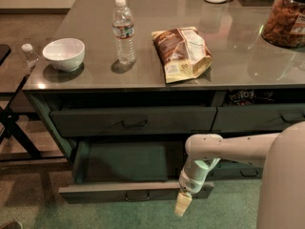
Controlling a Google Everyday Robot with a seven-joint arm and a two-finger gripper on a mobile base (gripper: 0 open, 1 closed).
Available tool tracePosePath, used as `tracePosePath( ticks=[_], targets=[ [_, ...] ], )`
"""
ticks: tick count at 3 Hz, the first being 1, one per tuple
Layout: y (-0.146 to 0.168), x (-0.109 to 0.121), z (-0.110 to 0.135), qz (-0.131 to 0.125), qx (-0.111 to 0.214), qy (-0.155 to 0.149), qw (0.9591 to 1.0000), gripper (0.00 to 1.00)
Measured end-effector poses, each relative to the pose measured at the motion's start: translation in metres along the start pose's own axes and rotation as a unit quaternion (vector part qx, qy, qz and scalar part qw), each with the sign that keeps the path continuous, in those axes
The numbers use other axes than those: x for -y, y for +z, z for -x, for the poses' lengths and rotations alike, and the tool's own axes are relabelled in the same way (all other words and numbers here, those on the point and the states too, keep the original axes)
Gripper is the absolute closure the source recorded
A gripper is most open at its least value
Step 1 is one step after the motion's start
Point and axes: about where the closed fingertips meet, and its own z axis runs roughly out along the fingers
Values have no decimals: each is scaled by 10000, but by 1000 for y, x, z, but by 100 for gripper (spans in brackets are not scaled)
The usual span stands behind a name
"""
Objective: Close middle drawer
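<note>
Grey countertop (238, 56), white bowl (64, 54), bottle (124, 31), snack bag (182, 52), gripper (183, 205) below it

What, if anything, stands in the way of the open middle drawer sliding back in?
Nothing visible does. The middle drawer is pulled out and its floor looks bare. The gripper hangs by the right end of its front, on the outer side rather than inside it.

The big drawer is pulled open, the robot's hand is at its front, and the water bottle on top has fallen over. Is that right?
Not quite. The camera view shows the water bottle standing upright on the countertop, not fallen over. The rest holds: the middle drawer is pulled open and the gripper is at the right end of its front.
</note>
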Motion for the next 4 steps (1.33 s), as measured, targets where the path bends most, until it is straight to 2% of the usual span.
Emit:
tracePosePath(
  ticks=[1,2,3,4],
  targets=[
    [0,0,0,1,0,0,10000,0],
    [0,0,0,1,-1,0,10000,0],
    [0,0,0,1,-1,0,10000,14],
    [0,0,0,2,-1,0,10000,37]
  ],
)
